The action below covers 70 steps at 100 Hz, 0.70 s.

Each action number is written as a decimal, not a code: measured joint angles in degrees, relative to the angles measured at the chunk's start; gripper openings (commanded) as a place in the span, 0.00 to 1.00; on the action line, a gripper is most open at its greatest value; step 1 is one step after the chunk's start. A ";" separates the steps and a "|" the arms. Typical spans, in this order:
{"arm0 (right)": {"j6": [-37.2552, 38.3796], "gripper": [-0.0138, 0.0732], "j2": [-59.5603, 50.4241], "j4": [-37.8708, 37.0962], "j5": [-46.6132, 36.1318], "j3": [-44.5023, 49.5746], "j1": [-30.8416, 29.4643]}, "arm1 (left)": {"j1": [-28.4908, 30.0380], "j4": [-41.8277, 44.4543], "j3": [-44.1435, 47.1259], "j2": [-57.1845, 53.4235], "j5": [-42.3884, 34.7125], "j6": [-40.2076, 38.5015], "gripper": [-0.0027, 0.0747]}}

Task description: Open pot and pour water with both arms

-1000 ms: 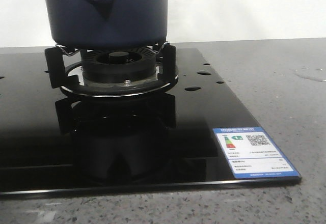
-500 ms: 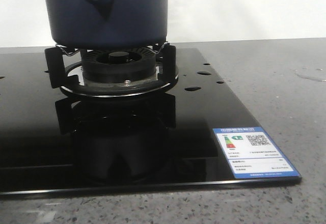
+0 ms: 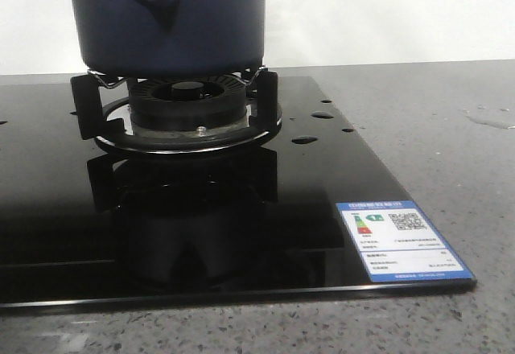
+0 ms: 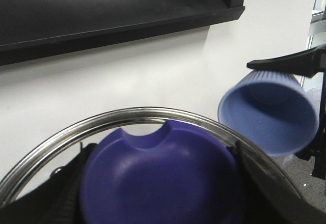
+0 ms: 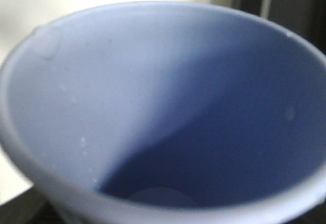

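navy pot (image 3: 166, 20) sits on the black burner stand (image 3: 173, 104) of the glossy cooktop (image 3: 241, 209), at the far left of the front view, its top cut off by the frame; compared with the views a second and half a second back, nothing in the front view has shifted: pot, burner ring, sticker label (image 3: 402, 240) all in the same spots. drops of water (image 3: 322, 116) lie on the glass beside the burner and a small puddle (image 3: 489, 120) shines on the grey counter well to the right, same shapes as before. so the change, if any, is happening up high, out of the front camera's sight. left wrist view looks down over a glass lid (image 4: 137, 119) with a metal rim and a purple-blue knob disc (image 4: 163, 178); the lid seems lifted and carried by the left arm, though its fingers are not visible, so cannot tell how they stand. beyond the lid, the pale blue cup (image 4: 269, 114) hangs tipped mouth-outward, pinched by the right gripper (image 4: 313, 112), fingers closed on its ribbed wall. right wrist view is filled by the cup's interior (image 5: 153, 107), a few droplets on the wall, no pooled water seen. judgement: lid is off, pour is likely at its end or done.
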 measured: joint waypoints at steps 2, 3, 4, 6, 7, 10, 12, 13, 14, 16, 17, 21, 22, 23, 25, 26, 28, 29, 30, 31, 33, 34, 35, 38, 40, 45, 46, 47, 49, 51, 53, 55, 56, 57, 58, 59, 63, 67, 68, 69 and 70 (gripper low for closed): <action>2.74 0.51 0.00 0.00 0.44 0.00 0.00 | 0.00 0.00 0.00 0.00 0.00 0.00 0.38; 4.55 0.51 0.00 0.00 0.80 0.00 0.00 | 0.00 0.00 0.00 0.00 0.00 0.00 0.38; 5.46 0.51 0.00 0.00 0.97 0.00 0.00 | 0.00 0.00 0.00 0.00 0.00 0.00 0.38; 8.11 0.51 0.00 0.11 1.46 0.00 0.00 | 0.00 0.11 0.00 0.00 0.00 0.00 0.38; 9.00 0.51 0.00 0.12 1.61 0.00 0.00 | 0.00 0.12 0.00 0.00 0.00 0.00 0.38; 13.21 0.51 0.00 0.44 2.24 0.00 0.00 | 0.00 0.12 0.00 0.00 0.00 0.00 0.38; 14.89 0.51 0.00 0.75 2.53 0.00 0.00 | 0.00 0.20 0.00 0.00 0.00 0.00 0.38; 16.53 0.51 0.00 0.90 2.55 0.00 0.00 | 0.00 0.20 0.00 0.00 0.00 0.00 0.38; 17.37 0.51 0.00 1.25 2.67 0.00 0.00 | 0.00 0.20 0.00 0.00 0.00 0.00 0.38; 19.96 0.51 -0.13 1.66 2.69 0.00 0.00 | 0.00 0.24 0.00 0.00 0.00 0.00 0.38; 21.67 0.51 -0.14 2.17 2.69 0.00 0.00 | 0.00 0.24 0.00 0.00 0.00 0.00 0.38; 25.99 0.51 -0.48 3.89 2.52 0.00 -0.23 | 0.00 0.34 0.00 0.00 0.00 0.00 0.38; 27.70 0.51 -0.50 4.19 2.31 0.00 -0.24 | 0.00 0.34 0.00 0.00 0.00 0.00 0.38; 28.54 0.51 -0.73 4.49 2.19 0.00 -0.41 | 0.00 0.34 0.00 0.00 0.00 0.00 0.38; 30.94 0.51 -1.03 5.50 1.65 0.00 -0.56 | 0.00 0.45 0.00 0.00 0.00 0.00 0.38; 31.72 0.51 -1.13 6.14 1.26 0.00 -0.68 | 0.00 0.45 0.00 0.00 0.00 0.00 0.38; 33.98 0.51 -1.46 7.06 0.84 0.00 -1.06 | 0.00 0.45 0.00 0.00 0.00 0.00 0.38; 35.41 0.51 -1.59 7.33 0.38 0.00 -1.17 | 0.00 0.60 0.00 0.00 0.00 0.00 0.38; 36.09 0.51 -1.83 7.56 0.13 0.00 -1.30 | 0.00 0.60 0.00 0.00 0.00 0.00 0.38; 37.43 0.51 -1.97 7.93 -0.37 0.00 -1.56 | 0.00 0.74 0.00 0.00 0.00 0.00 0.38; 38.70 0.51 -2.43 8.38 -0.90 0.12 -1.97 | 0.00 0.75 0.00 0.00 0.00 0.00 0.38; 39.94 0.51 -2.57 8.48 -1.37 0.34 -2.12 | 0.00 0.87 0.00 0.00 0.00 0.00 0.38; 40.56 0.51 -2.89 8.68 -1.55 0.44 -2.45 | 0.00 0.87 0.00 0.00 0.00 0.00 0.38; 43.48 0.51 -3.64 9.00 -2.64 0.90 -3.17 | 0.00 0.99 0.00 0.00 0.00 0.00 0.38; 44.64 0.51 -4.17 9.14 -2.98 1.34 -3.77 | 0.00 0.97 0.00 0.00 0.00 0.00 0.38; 49.95 0.51 -5.59 9.38 -4.39 2.64 -5.42 | 0.00 1.11 0.00 0.00 0.00 0.00 0.38; 50.70 0.51 -5.99 9.38 -4.60 3.08 -5.69 | 0.00 1.11 0.00 0.00 0.00 0.00 0.38; 51.39 0.51 -6.20 9.52 -4.80 3.31 -6.25 | 0.00 1.11 0.00 0.00 0.00 0.00 0.38; 53.57 0.51 -6.87 9.51 -5.45 4.03 -7.17 | 0.00 1.11 0.00 0.00 0.00 0.00 0.38; 55.68 0.51 -7.52 9.51 -6.27 4.78 -7.83 | 0.00 1.11 0.00 0.00 0.10 0.00 0.38; 57.71 0.51 -8.20 9.51 -7.16 5.57 -8.86 | 0.00 1.11 0.00 0.00 0.02 0.00 0.38; 59.54 0.51 -8.65 9.51 -8.21 6.42 -9.98 | 0.00 1.13 0.00 0.00 0.02 0.00 0.38; 60.12 0.51 -9.12 9.51 -8.59 6.70 -10.76 | 0.00 1.13 0.00 0.00 0.02 0.00 0.38; 61.23 0.51 -9.36 9.51 -9.38 7.28 -11.17 | 0.00 1.24 0.00 0.00 0.02 0.00 0.38; 61.76 0.51 -9.82 9.51 -9.80 7.57 -11.58 | 0.00 1.23 0.00 0.00 0.02 0.00 0.38; 62.72 0.51 -10.06 9.51 -10.67 7.87 -12.41 | 0.00 1.23 0.00 0.00 0.02 0.00 0.38; 64.76 0.51 -11.50 9.51 -13.09 9.73 -14.90 | 0.00 1.23 0.00 0.00 0.02 0.00 0.38; 66.49 0.51 -12.94 9.51 -16.17 11.66 -17.00 | 0.00 1.23 0.00 0.00 0.02 0.00 0.38; 66.74 0.51 -13.16 9.51 -16.71 12.00 -17.82 | 0.00 1.23 0.00 0.00 0.02 0.00 0.38; 67.15 0.51 -13.41 9.51 -17.77 12.65 -18.24 | 0.00 1.23 0.00 0.00 0.02 0.00 0.38; 67.33 0.51 -13.90 9.51 -18.33 12.98 -19.07 | 0.00 1.23 0.00 0.00 0.02 0.00 0.38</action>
